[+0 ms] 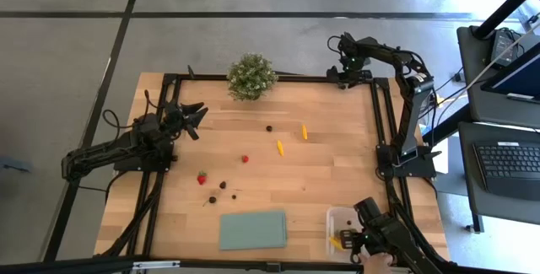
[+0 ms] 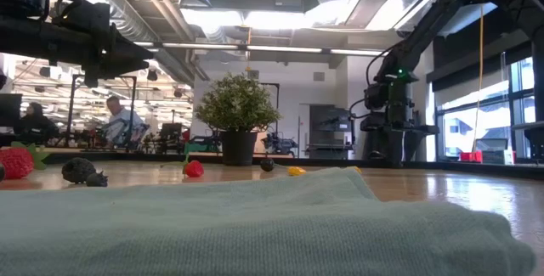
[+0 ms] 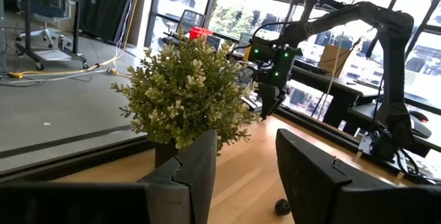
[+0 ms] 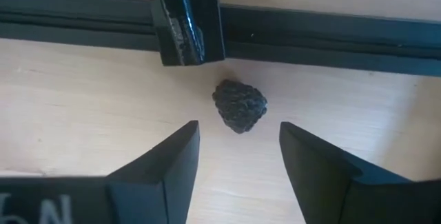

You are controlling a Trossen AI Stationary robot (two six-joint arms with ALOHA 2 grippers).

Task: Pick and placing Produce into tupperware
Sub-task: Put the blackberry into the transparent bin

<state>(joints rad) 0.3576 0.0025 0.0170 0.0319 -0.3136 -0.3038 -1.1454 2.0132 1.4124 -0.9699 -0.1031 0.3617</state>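
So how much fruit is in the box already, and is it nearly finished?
Barely started. One yellow piece seems to lie in the tupperware. In hand: the right gripper, open, hovers at a dark berry by the rail, not yet gripping. Left: strawberries, berries and yellow pieces scattered on the table. The left gripper waits, open.

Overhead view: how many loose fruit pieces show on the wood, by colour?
Red strawberries: 2
Yellow pieces: 2
Dark berries: 4
Total: 8 loose, leaving out what sits in the tupperware
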